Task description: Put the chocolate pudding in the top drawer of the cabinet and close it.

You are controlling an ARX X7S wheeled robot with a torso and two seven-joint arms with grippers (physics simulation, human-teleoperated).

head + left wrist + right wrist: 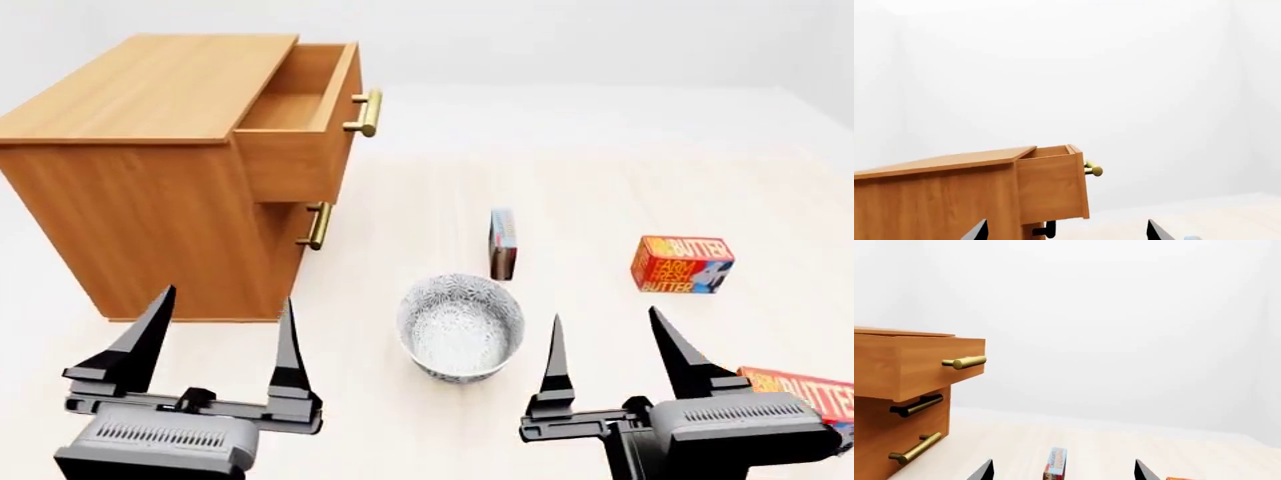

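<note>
The cabinet (147, 170) is seen at the upper left of the head view, standing on a pale wooden floor (601, 170). Its top drawer (300, 115) is pulled out, its inside is shown bare, and its brass bar handle (363, 112) is turned toward the middle of the frame. The lower drawer (287, 245) is shut beneath it, marked by a second brass handle (315, 226).

At the lower left the left gripper (220, 345) is held above the floor in front of the cabinet, its two dark fingers spread wide with nothing between them. At the lower right the right gripper (621, 350) is held likewise, fingers wide and empty.

A patterned white bowl (459, 326) is set between the two grippers, at lower centre. It lies just in front of the chocolate pudding (502, 243), which is stood on edge near the middle of the frame, right of the lower drawer and well apart from the cabinet.

A butter box (682, 264) is placed at the right, and a second butter box (807, 393) is partly hidden behind the right gripper at the lower right edge.
</note>
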